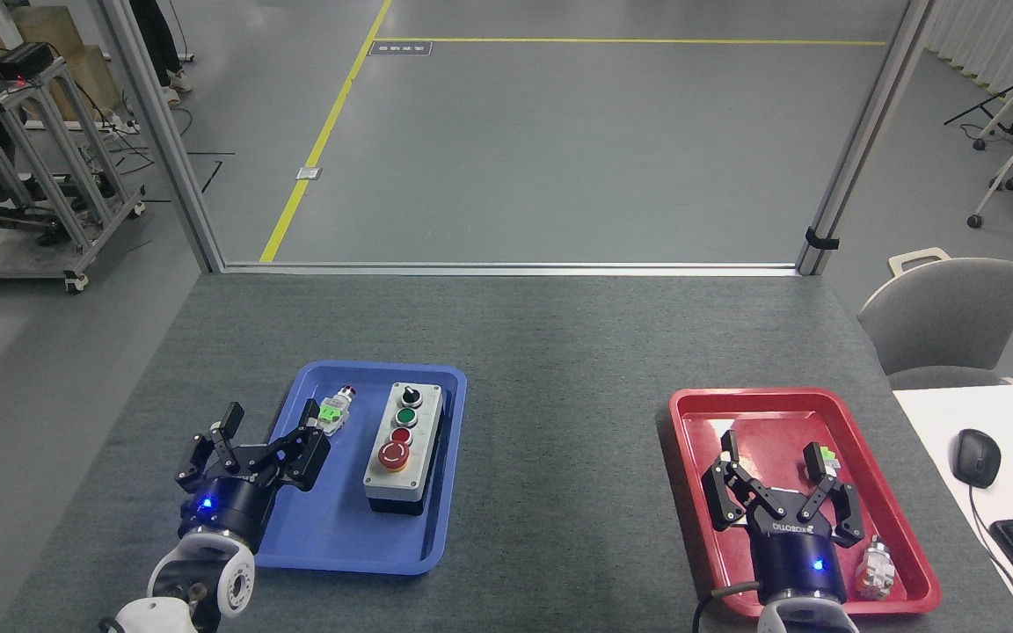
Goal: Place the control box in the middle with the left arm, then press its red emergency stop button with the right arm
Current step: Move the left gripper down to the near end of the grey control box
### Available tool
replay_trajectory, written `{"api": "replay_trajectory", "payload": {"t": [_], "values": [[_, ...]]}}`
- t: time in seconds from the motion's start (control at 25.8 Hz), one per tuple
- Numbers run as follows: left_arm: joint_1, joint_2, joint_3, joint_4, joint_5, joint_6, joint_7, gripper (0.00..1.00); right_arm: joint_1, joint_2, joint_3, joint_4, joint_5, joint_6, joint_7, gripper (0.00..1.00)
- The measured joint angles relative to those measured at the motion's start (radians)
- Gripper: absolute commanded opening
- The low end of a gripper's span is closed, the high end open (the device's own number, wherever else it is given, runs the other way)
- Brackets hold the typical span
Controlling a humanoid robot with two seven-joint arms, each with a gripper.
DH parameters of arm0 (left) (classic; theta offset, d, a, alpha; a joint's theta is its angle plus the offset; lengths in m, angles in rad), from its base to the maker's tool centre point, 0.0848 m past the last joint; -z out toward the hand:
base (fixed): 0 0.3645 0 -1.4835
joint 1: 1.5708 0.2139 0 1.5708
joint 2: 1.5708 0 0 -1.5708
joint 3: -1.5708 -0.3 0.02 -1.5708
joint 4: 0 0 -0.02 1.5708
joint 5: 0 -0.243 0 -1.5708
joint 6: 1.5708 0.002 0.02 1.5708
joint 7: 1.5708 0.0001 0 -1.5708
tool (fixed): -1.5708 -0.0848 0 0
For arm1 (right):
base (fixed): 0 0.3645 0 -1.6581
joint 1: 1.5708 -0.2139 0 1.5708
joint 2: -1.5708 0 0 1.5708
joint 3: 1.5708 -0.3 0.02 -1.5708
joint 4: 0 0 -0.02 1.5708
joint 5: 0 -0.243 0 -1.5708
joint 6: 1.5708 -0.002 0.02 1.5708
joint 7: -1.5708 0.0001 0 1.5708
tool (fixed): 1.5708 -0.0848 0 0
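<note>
The box (404, 447) lies in the blue tray (331, 545), just right of the left gripper (267, 432), whose fingers are spread and empty. A loose button part (336, 410) sits close ahead; a wide reach may knock it. The right gripper (779, 479), also released, hangs over the red tray (691, 440)

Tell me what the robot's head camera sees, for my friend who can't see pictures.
A grey control box lies in a blue tray on a dark table. The open left gripper hovers beside the box, and the open right gripper hovers over a red tray.
</note>
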Motion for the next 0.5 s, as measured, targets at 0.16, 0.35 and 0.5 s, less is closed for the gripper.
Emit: {"api": "replay_trajectory", "payload": {"t": [0.16, 0.35, 0.5], "values": [[0.011, -0.001, 0.003, 0.0, 0.003, 0.0, 0.015, 0.99, 0.005, 0.0, 0.0, -0.001, 0.0, 0.0, -0.002, 1.0], [0.057, -0.002, 0.01, -0.038, 0.013, -0.007, 0.03, 0.99, 0.007, -0.001, 0.0, -0.002, 0.0, 0.0, -0.001, 1.0], [0.121, 0.0, 0.016, -0.102, 0.014, -0.026, 0.035, 0.99, 0.008, 0.0, 0.002, 0.0, 0.0, 0.0, 0.0, 1.0]]}}
